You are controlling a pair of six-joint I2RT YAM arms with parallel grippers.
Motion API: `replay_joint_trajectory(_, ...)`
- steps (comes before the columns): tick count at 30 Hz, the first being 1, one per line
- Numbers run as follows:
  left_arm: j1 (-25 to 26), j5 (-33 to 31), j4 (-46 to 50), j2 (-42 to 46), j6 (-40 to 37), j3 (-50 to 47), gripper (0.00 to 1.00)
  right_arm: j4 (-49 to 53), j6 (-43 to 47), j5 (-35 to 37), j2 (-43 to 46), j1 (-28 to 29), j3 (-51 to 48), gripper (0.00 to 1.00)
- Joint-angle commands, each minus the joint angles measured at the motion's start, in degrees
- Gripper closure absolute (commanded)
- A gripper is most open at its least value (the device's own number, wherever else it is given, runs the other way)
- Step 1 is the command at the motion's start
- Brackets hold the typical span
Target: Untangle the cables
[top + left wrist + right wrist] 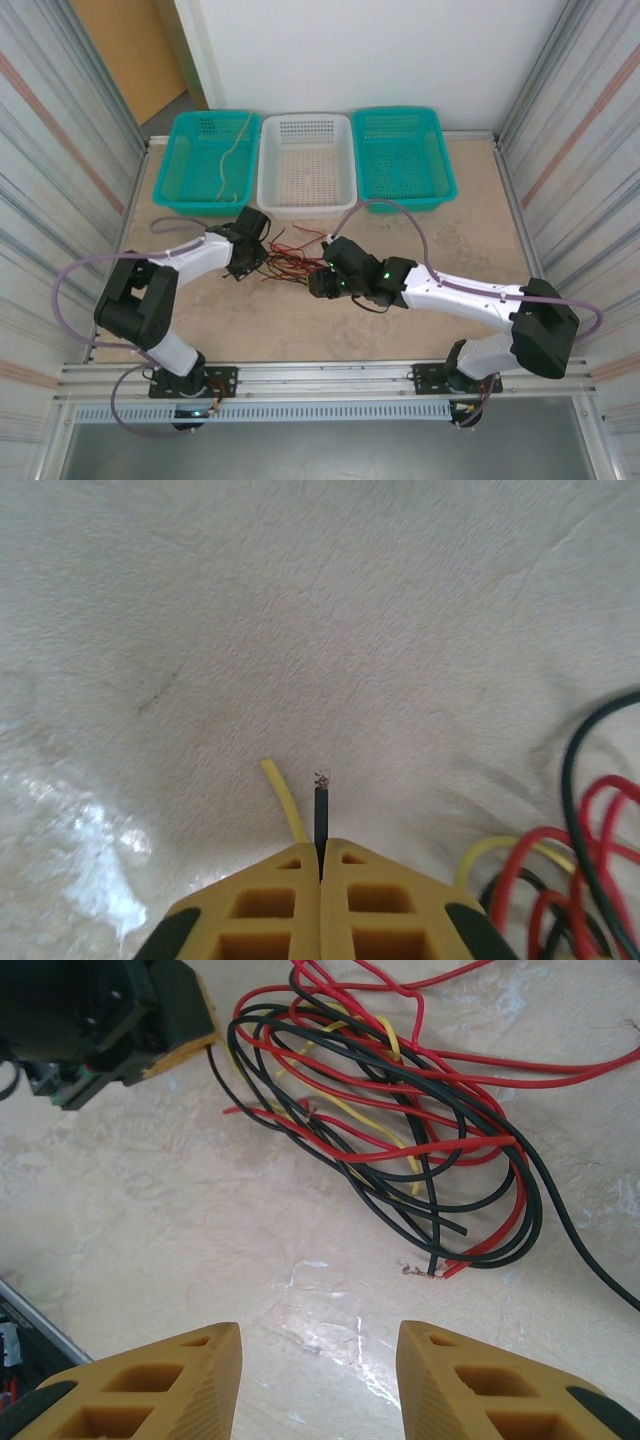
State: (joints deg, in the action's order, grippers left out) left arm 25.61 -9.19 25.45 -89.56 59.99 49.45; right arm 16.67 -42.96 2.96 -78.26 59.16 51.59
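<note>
Though tangled, cables [440,1147] in three colours.

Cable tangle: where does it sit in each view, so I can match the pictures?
Top external: cable tangle, just left of centre.
Left wrist: lower right corner.
Right wrist: upper centre and right.
Shared landmark: the left gripper, shut on a black cable end; left of the tangle from above, upper left in the right wrist view.
</note>
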Motion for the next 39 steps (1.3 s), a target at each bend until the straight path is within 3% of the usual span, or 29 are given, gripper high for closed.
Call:
replay_joint_trajectory(1, 0.4, -2.8, 1.49, 5.45, -0.13, -1.3, 1.0, 0.17, 0.41, 0.29, 0.51, -0.27, -0.44, 0.56)
replay_joint_trajectory(7, 0.6, -1.61, 3.29, 10.48, 2.07, -6.98, 1.0, 0.25, 0.65, 0.2, 0.35, -0.27, 0.0, 0.57)
replay_joint_trajectory(10, 0.79, 1.11, 2.61, 11.7, 3.11, -9.53, 0.84, 0.43, 0.81, 0.29, 0.51, -0.36, 0.09, 0.57)
replay_joint_trajectory(16, 1.73, 2.63, 3.09, 14.83, 3.98, -10.75, 0.66, 1.01, 0.91, 0.63, 1.04, -0.35, 0.06, 0.57)
replay_joint_trajectory(20, -0.27, 2.07, 5.5, 17.49, 3.09, -8.74, 0.58, 0.91, 0.69, 0.82, 1.63, -0.36, -0.76, 0.57)
replay_joint_trajectory(24, -1.28, 4.12, 5.04, 17.9, 3.72, -6.57, 0.57, 0.25, 0.34, 0.64, 1.34, -0.36, -1.43, 0.57)
replay_joint_trajectory(33, -0.75, 5.29, 0.66, 7.37, 5.3, -1.43, 0.61, -0.89, 0.07, 0.72, 0.26, 0.5, -1.27, 0.57)
replay_joint_trajectory(39, -0.03, 5.41, -1.28, 4.45, 8.47, -3.01, 0.61, -0.8, 0.07, 1.1, 1.61, 0.25, -2.28, 0.57)
